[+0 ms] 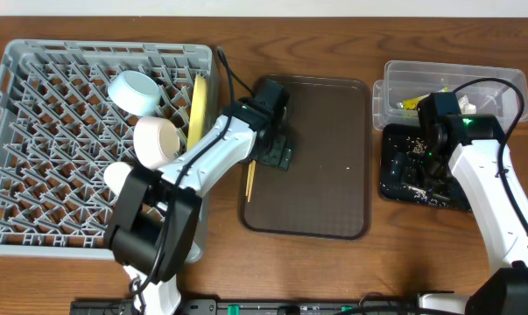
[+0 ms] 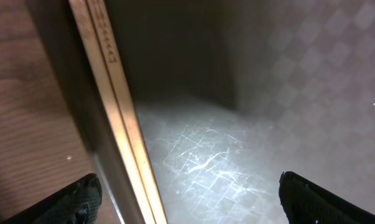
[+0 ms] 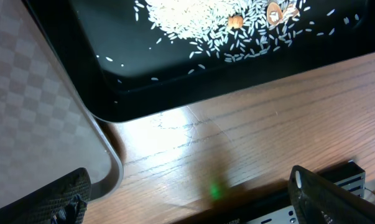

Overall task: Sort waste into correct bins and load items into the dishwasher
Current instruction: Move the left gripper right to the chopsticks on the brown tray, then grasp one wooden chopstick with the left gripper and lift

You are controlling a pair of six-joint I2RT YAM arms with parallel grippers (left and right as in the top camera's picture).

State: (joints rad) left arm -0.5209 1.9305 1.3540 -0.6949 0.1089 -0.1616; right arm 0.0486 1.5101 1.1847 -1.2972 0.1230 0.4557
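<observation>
Left arm extends far-right past the dish rack's (image 1: pixel 36 210) right edge. Its hand (image 2: pixel 193 199), fingers spread, hangs low over the brown serving tray's (image 1: pixel 334 175) left rim, with the chopsticks (image 2: pixel 115 99) lying between the fingers. Right hand (image 3: pixel 199 196), likewise spread and empty, hovers at the black tray (image 3: pixel 112 74), which holds rice crumbs (image 3: pixel 199 25).

Chopsticks (image 1: pixel 249 182) mostly under left arm (image 1: pixel 215 149); black tray (image 1: pixel 388 185) partly beneath right arm (image 1: pixel 484 171).

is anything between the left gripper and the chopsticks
Nothing visible does. The open left gripper hangs right over the chopsticks, which lie uncovered along the tray's left rim.
</observation>
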